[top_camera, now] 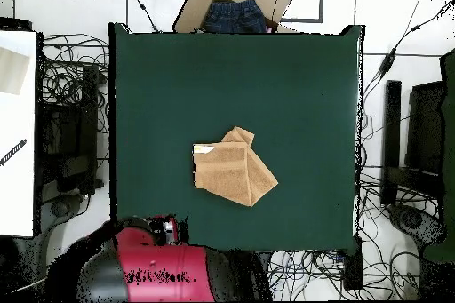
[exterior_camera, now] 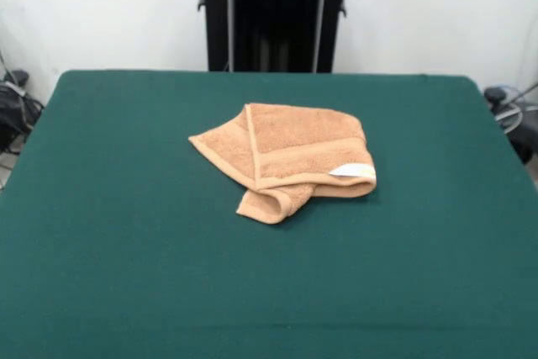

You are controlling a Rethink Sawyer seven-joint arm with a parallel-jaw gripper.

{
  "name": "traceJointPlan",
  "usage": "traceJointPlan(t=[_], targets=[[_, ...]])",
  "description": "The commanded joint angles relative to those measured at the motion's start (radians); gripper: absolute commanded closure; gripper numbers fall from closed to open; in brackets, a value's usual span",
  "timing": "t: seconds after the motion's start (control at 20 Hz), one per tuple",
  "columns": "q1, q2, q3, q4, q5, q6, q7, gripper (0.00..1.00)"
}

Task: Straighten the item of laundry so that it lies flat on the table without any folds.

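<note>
Towel: I see the light orange-brown towel near the middle of the table, folded over on itself. In the front view a rolled corner sticks out toward 7 o'clock.
Tag: a small white tag sits at the towel's 4 o'clock edge in the front view.
Arm: in the overhead view my red and black arm is pulled back at 6 o'clock, off the table's edge.
Pincer: I can't find it in either view, so I can't say if it is open or closed.
How far: I think nothing is done yet. The layers must be pulled apart and spread flat.
Box: a cardboard box past the table at 12 o'clock holds something blue, maybe jeans.
</note>
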Motion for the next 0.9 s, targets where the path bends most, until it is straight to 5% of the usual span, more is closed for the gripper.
traceJointPlan(t=[0.05,0.9], targets=[[-0.082,0.141,0.034,0.113,-0.031,-0.135,0.061,0.00],[-0.211,0.299,0.145,0.109,-0.075,-0.307,-0.028,0.00]])
